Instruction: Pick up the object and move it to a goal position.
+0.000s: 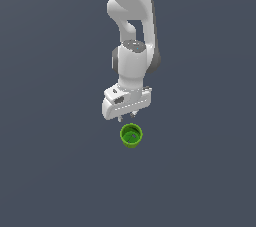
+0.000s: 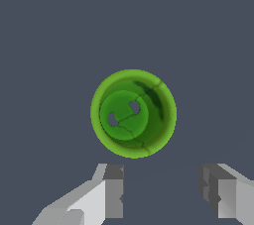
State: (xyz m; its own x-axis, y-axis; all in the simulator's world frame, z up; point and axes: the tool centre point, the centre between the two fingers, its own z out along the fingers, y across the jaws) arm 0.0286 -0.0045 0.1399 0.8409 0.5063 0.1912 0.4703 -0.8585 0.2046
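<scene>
The small bright green cup (image 1: 131, 135) stands upright on the dark grey floor, its darker inside showing. In the wrist view the cup (image 2: 133, 113) is seen from above, round rim facing the camera. My white gripper (image 1: 126, 118) hangs just above and behind the cup, its short fingertips pointing down, not touching it. In the wrist view the gripper (image 2: 161, 192) is open and empty, with its two fingers (image 2: 113, 189) spread apart and the cup lying beyond the gap between them.
The white arm (image 1: 133, 31) rises above the gripper toward the top of the exterior view. Plain dark grey floor (image 1: 50, 171) lies all around the cup.
</scene>
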